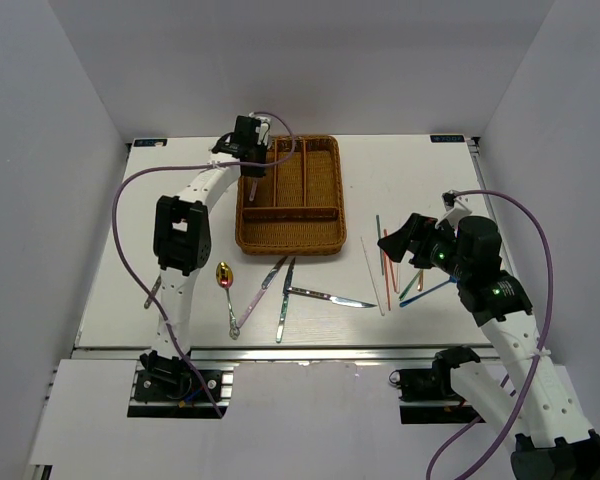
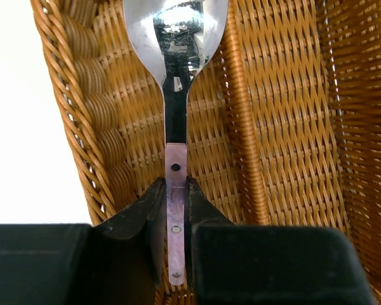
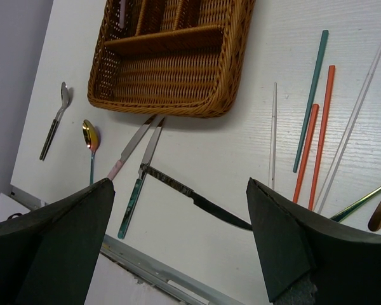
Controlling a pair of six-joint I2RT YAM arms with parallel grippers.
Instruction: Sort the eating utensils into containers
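The left gripper (image 1: 248, 140) hangs over the far left corner of the wicker tray (image 1: 290, 245). Its jaws are nearly closed and clamped on the pale pink handle of a silver-bowled spoon (image 2: 176, 127). In the left wrist view the spoon's bowl points away from the fingers. It lies over the leftmost long slot, between the tray's outer wall and the first divider. Whether the bowl touches the weave I cannot tell.

The right gripper (image 1: 405, 242) hovers to the right of the tray, above the tabletop (image 1: 430, 170), jaws spread wide and holding nothing. The chopsticks (image 1: 380, 265), white, red and green, lie scattered on the tabletop just right of the tray, partly beneath this gripper.

In front of the tray's near wall three knives (image 1: 283, 298) lie fanned out close together. A gold-bowled spoon (image 1: 225, 275) lies just left of them. A dark-handled spoon (image 3: 56, 121) lies further left, apart from the tray.
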